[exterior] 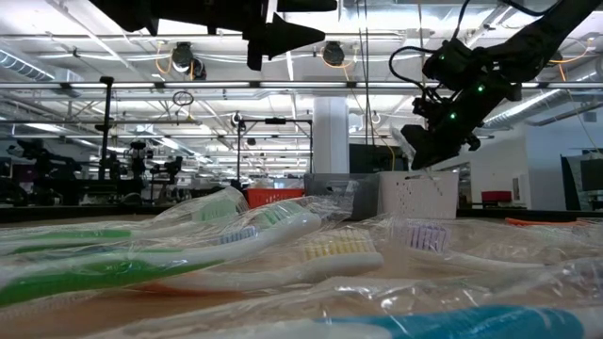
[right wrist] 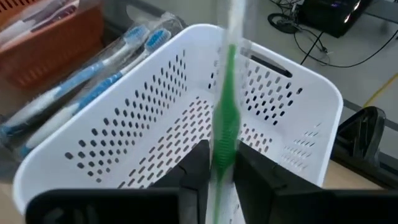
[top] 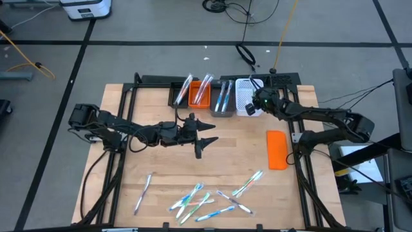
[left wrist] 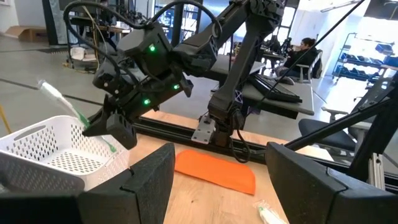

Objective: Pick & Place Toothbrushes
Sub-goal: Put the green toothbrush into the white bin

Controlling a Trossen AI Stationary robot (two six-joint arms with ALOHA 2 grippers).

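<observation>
Table [top: 161, 167] was a wooden top with four bins lined up along the far edge: orange bin [top: 199, 94], grey bin [top: 223, 103] and white basket [top: 247, 98] were the clear ones. Right gripper [top: 255, 103] sat directly over the white basket, pinching a green toothbrush [right wrist: 225, 124] between its fingers. That brush sat at a strong slant, long axis running diagonally over the basket's open mouth, so the brush wasn't vertical for the drop. Grip looked thin, maybe starting to ease off, but the brush was clearly between the pads.

Left gripper [top: 201, 134] hovered mid-table with jaws spread and nothing in them, well apart from the bins. It was the nearer arm to the loose toothbrushes [top: 199, 200] scattered along the near edge, which mostly lay at mixed angles in clear wrappers. Flat orange block [top: 277, 149] lay off to the right, not part of the job.

Hard to say whether the brush tip already touched the basket floor; the right wrist view cut it off behind the fingers. Couldn't count the near pile either, too overlapped.
</observation>
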